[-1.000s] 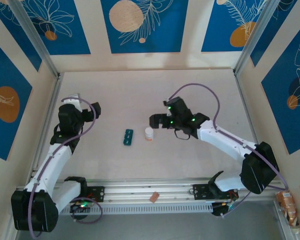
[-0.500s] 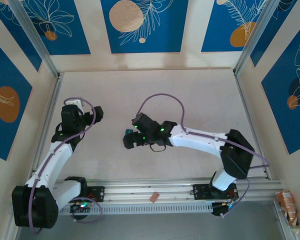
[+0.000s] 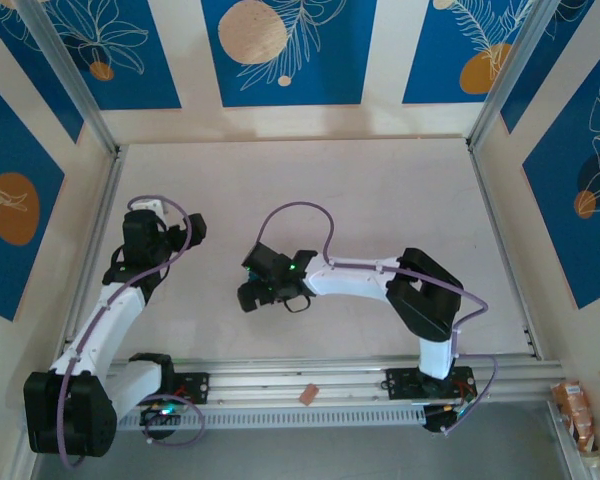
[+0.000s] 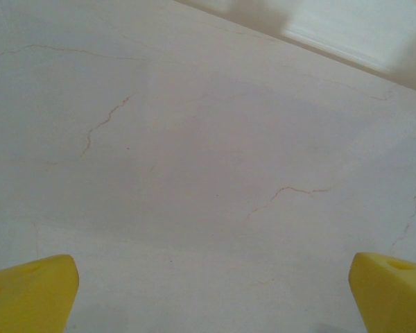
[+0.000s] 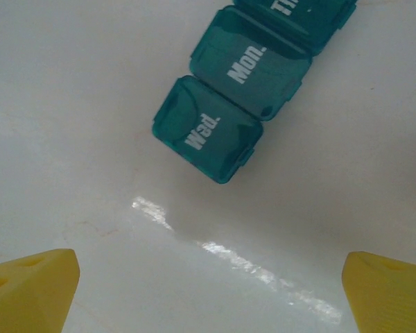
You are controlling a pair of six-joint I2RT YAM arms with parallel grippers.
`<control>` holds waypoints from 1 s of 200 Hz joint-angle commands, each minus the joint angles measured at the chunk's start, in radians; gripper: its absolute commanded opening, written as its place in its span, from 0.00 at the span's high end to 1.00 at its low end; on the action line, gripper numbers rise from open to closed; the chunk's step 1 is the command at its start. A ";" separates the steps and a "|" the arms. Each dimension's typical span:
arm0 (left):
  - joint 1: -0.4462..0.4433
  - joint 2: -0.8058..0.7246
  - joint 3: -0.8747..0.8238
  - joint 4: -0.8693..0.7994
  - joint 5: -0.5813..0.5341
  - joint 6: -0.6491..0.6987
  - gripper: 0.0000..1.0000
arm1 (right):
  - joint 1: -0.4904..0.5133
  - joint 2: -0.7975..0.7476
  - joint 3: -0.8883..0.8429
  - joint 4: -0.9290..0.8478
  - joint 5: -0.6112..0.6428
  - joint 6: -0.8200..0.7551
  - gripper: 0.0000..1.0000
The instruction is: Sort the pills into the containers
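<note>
Your right end effector (image 5: 209, 288) stands wide, its yellow fingertips (image 5: 31, 284) far apart above the counter (image 5: 69, 139). The teal pill organiser (image 5: 253, 76) lies flat on the counter just ahead of that end effector, beyond the gap between the fingers and touching neither. Its lids marked "Wed." and "Mon." sit shut, side by side. Your left end effector (image 4: 208, 291) is spread wide too, over the counter, well off to the left of the right one.

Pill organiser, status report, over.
Left gripper open, empty. Right gripper open, empty. Organiser just ahead of it, closed. Nothing in between.
</note>
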 commanded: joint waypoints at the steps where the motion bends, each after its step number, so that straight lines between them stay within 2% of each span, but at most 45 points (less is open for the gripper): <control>1: 0.011 0.005 0.039 -0.003 -0.006 0.005 0.00 | -0.023 0.018 0.021 0.000 0.019 0.016 0.02; 200: 0.012 0.017 0.034 -0.002 0.008 -0.001 0.00 | -0.165 0.053 -0.046 0.037 0.031 -0.001 0.03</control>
